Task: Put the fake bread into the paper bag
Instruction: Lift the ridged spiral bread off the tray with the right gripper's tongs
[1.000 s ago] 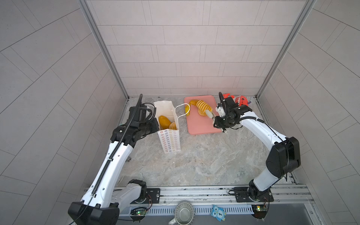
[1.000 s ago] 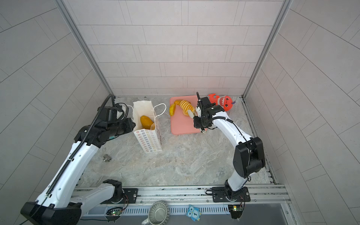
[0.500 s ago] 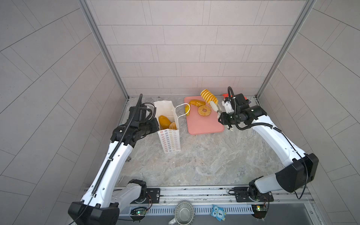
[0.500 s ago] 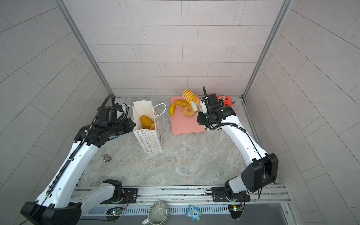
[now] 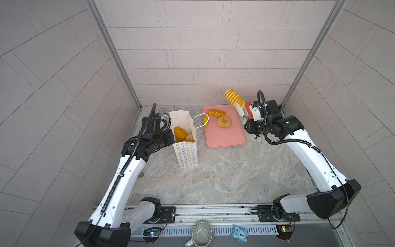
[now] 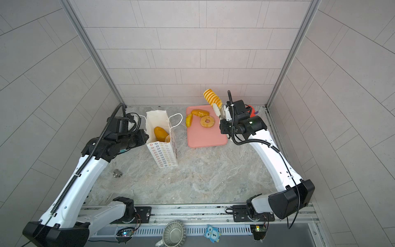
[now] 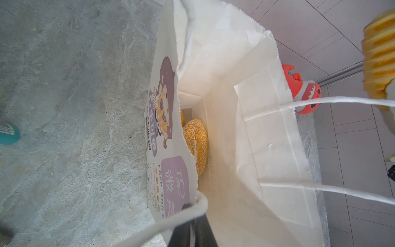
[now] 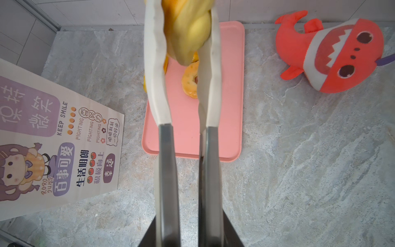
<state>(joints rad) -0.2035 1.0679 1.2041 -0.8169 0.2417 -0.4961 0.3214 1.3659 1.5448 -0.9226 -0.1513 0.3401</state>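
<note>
My right tool, upper right of centre in both top views, pinches a ridged roll by one end, lifted over the far edge of the pink tray. My left tool, centre left, is clamped on the rim of the bag, which stands upright on the worktop with a loaf and a ring inside. A doughnut lies on the tray.
</note>
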